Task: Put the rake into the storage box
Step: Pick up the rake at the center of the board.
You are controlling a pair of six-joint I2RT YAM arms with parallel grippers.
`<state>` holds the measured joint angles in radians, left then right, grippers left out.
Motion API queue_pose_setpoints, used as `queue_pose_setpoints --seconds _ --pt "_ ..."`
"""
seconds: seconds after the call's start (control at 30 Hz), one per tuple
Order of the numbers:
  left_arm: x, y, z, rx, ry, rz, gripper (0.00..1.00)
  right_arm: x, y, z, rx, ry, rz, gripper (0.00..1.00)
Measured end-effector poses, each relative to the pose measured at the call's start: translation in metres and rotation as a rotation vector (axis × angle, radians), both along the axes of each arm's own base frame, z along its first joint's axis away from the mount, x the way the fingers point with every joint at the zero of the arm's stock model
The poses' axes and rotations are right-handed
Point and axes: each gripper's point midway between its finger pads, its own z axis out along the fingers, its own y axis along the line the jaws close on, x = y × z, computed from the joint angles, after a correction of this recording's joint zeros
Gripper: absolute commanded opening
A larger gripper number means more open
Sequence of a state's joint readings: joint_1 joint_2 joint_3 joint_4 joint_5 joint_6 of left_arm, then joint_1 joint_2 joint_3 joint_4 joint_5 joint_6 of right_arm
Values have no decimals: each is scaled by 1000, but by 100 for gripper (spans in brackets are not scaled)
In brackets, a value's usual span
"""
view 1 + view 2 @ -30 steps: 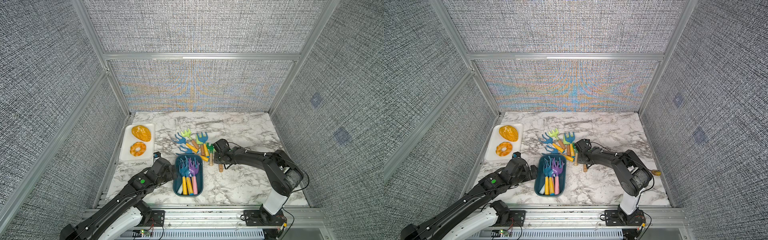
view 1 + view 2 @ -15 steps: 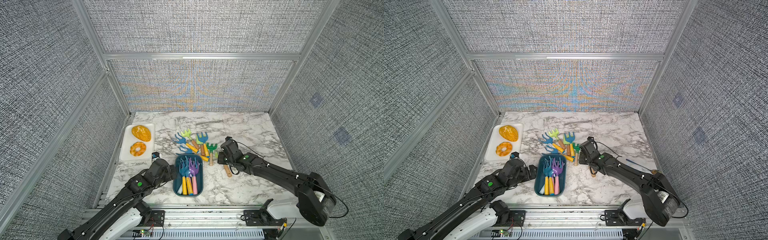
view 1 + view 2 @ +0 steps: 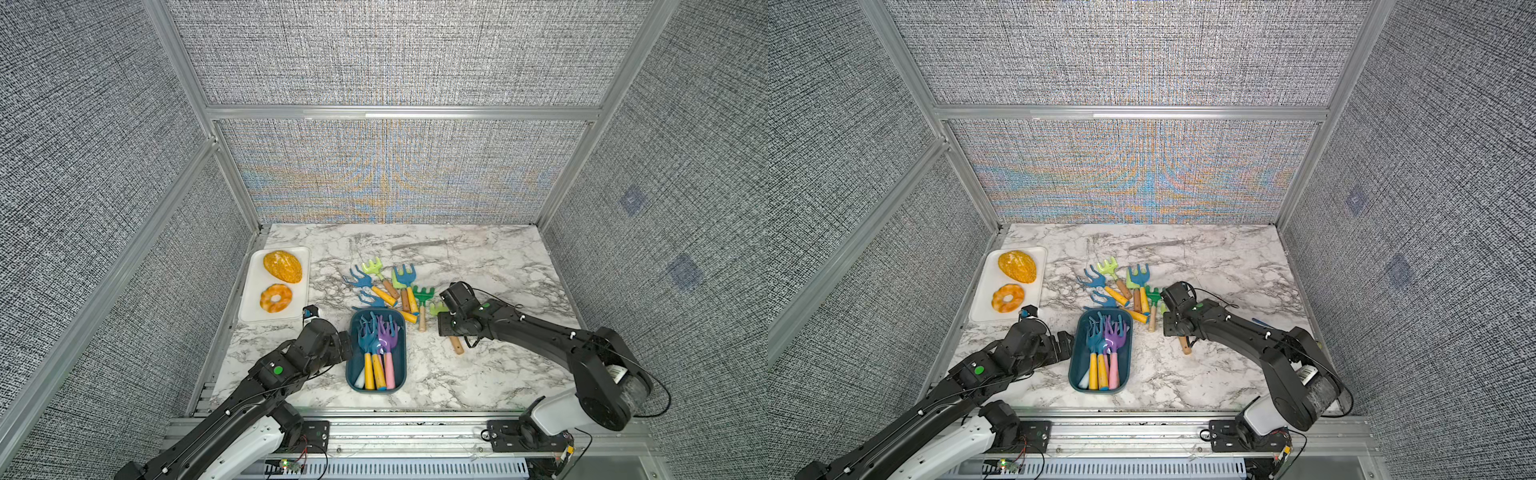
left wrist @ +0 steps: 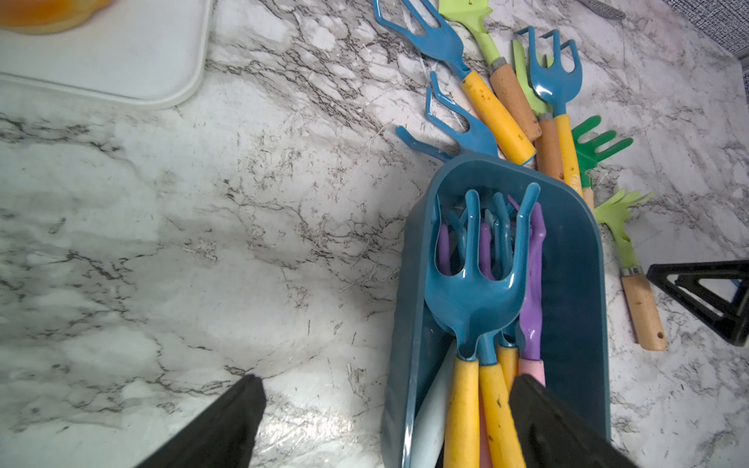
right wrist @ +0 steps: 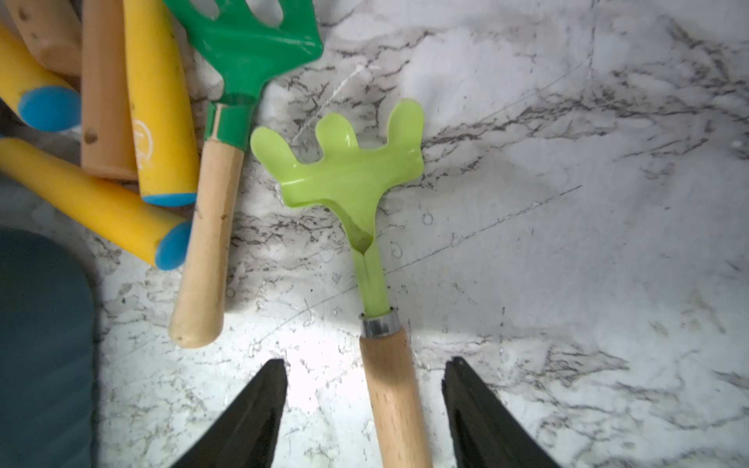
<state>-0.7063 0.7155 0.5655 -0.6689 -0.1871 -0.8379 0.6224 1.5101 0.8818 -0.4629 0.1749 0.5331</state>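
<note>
Your right gripper, low over the table, straddles the lime rake handle, jaws apart; the storage box holds a bundle of rakes.

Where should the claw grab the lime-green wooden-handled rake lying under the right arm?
By the wooden handle of the lime-green plastic rake, just behind its metal collar, coming straight down. The handle is straight and round and lies flat on the marble table with bare surface on both sides; the head is wide and splayed. The open right gripper straddles it.
</note>
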Motion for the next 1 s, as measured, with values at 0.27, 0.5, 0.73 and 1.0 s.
queue_pose_setpoints --seconds 0.27,0.5,0.73,1.0 --pt "0 0 -3 6 11 -2 99 -13 -4 -23 -85 120 69 98" --pt "-1 -1 -3 4 10 -3 99 -16 -3 -29 -105 143 99 84" --pt "-1 -1 -4 7 15 -3 99 -19 0 -40 -119 172 126 53" --pt "-1 -1 -6 14 25 -4 99 -22 0 -31 -131 157 142 9"
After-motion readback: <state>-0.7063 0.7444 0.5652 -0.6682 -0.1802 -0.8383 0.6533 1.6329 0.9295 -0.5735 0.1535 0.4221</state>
